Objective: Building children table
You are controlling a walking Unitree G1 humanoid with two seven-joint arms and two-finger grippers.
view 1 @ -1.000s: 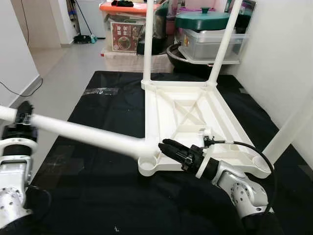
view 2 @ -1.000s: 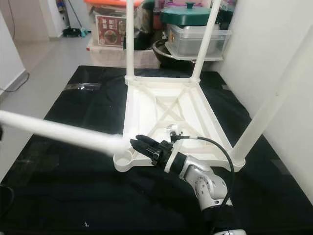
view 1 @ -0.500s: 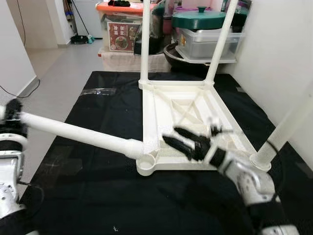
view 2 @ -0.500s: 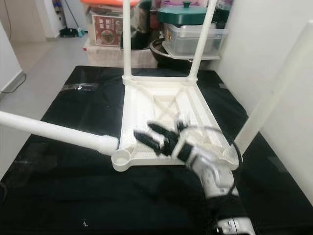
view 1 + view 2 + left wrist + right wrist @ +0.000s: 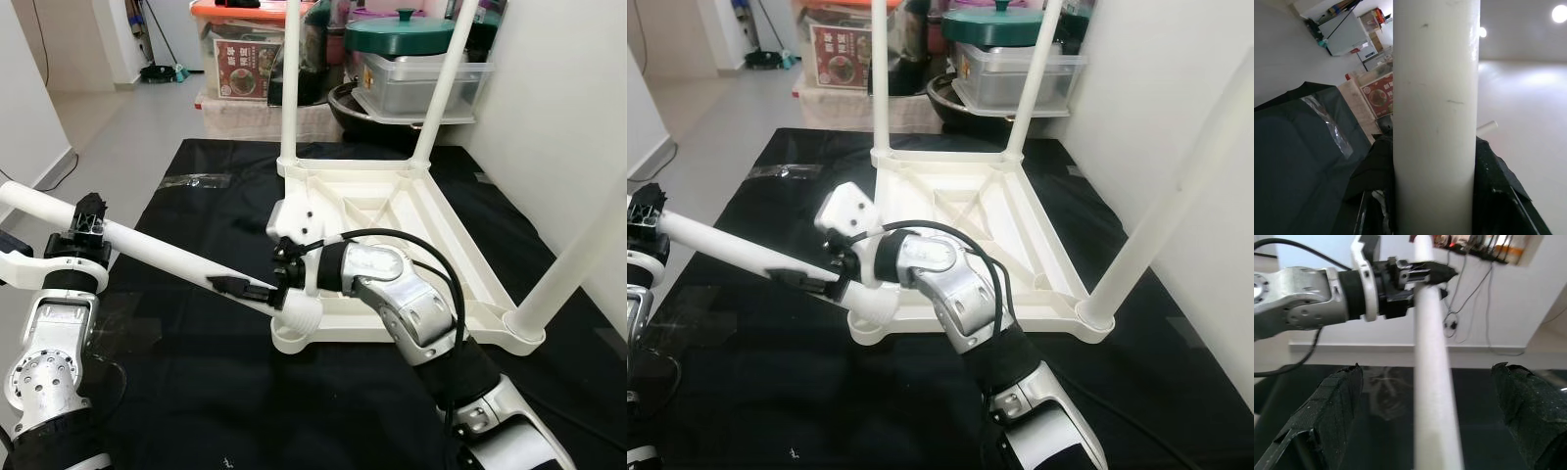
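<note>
On black mat (image 5: 196, 392): white upturned table (image 5: 392, 211); L gripper (image 5: 83, 220) clamps loose leg (image 5: 167, 257), R gripper (image 5: 250, 289) jaws wide round it

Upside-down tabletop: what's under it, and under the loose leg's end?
A black mat lies under the tabletop. The loose leg ends over the empty corner socket; the right gripper partly hides that joint.
</note>
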